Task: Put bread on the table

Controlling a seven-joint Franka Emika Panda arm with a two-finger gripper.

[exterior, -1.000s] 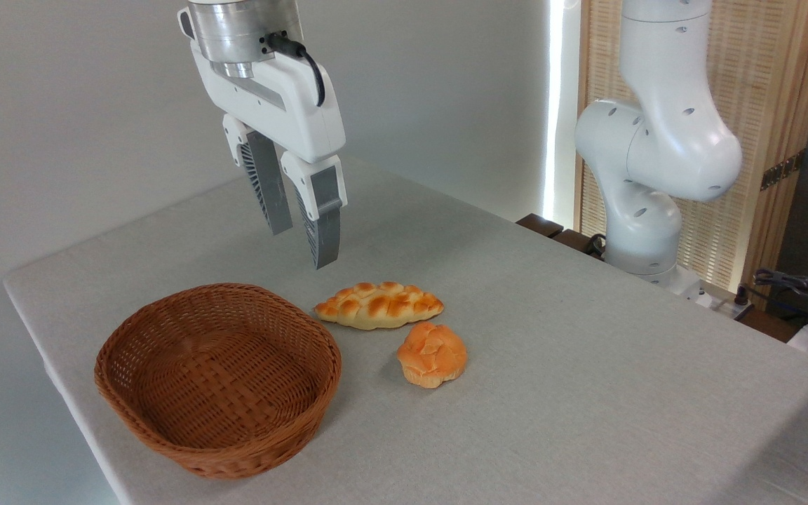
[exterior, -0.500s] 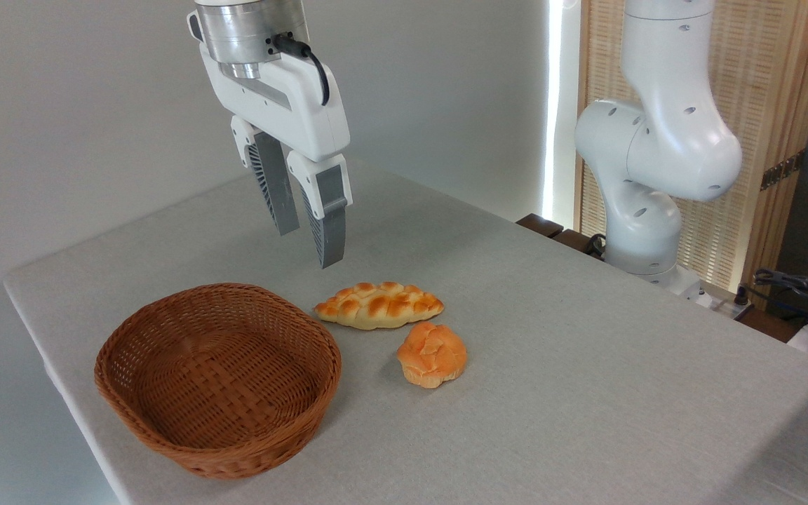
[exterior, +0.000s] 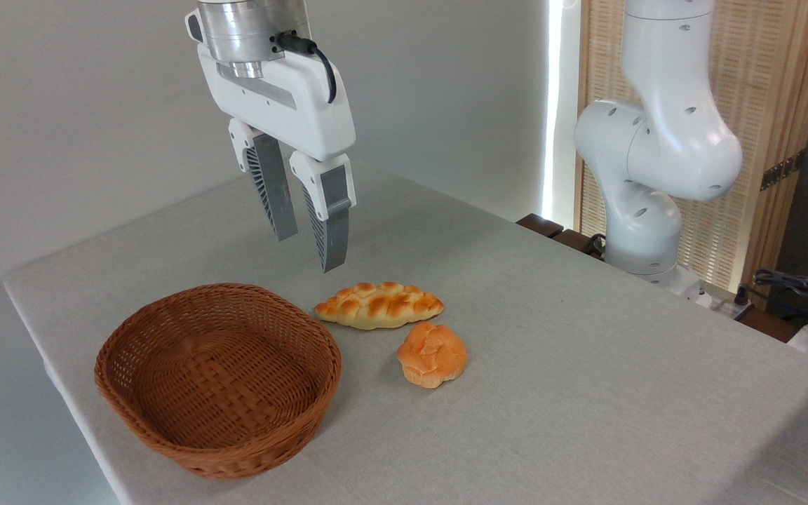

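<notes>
While bread [exterior: 379, 305] lies on table [exterior: 586, 393], no writing

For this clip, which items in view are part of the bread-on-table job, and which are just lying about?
Part of the job:
- braided bread, lying on the cloth
- table
- claw, open and empty, above the table

Lying about:
- wicker basket, nothing in it
- small round bun

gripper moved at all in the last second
Yes. The gripper has shifted slightly right, toward the bread, judged against the basket, which has not moved. Its fingers hold nothing.
</notes>
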